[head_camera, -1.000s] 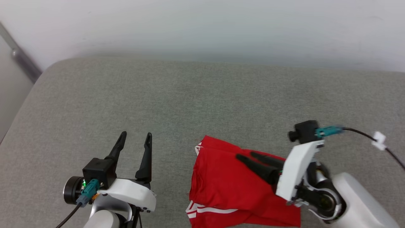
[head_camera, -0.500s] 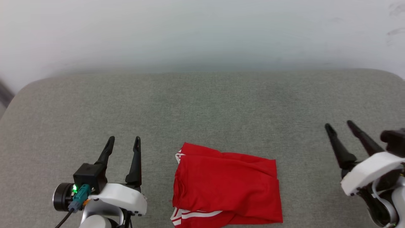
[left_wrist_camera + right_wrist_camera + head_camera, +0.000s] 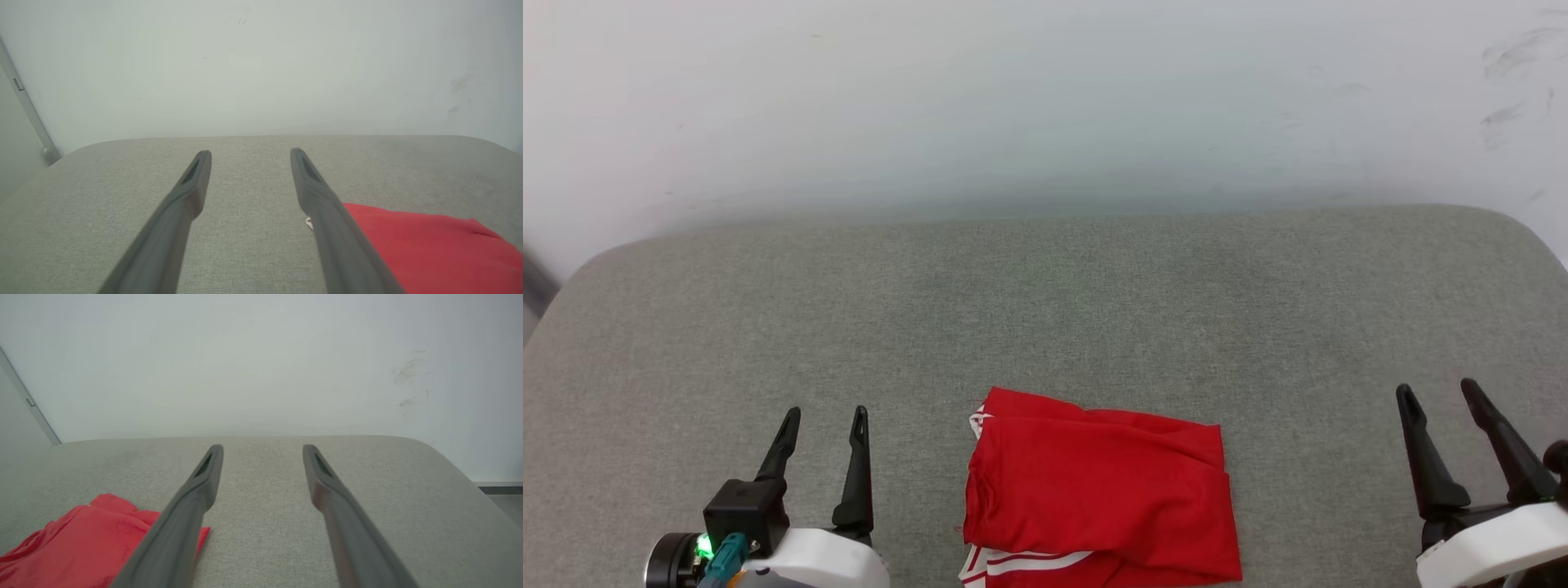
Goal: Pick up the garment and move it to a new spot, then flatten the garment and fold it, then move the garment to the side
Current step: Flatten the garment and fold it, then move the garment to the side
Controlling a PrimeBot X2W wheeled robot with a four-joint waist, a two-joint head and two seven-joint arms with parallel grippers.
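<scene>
The garment (image 3: 1098, 490) lies folded into a compact red rectangle at the near middle of the grey cushioned surface, with white stripes showing at its lower left corner. Its red cloth also shows at the lower right of the left wrist view (image 3: 429, 249) and the lower left of the right wrist view (image 3: 77, 543). My left gripper (image 3: 823, 415) stands open to the left of the garment, apart from it. Well to the garment's right, my right gripper (image 3: 1438, 390) is open too. Nothing sits between either pair of fingers.
The grey fabric surface (image 3: 1045, 310) stretches wide behind and beside the garment, with rounded far corners. A white wall (image 3: 1045, 98) rises right behind it, scuffed at the upper right. A grey vertical strip (image 3: 28, 110) runs down the wall at the far left.
My right gripper has left the garment and swung out to the right, fingers now pointing away. The head camera has tilted and shifted, so the whole scene sits differently. The garment stays folded in place.
</scene>
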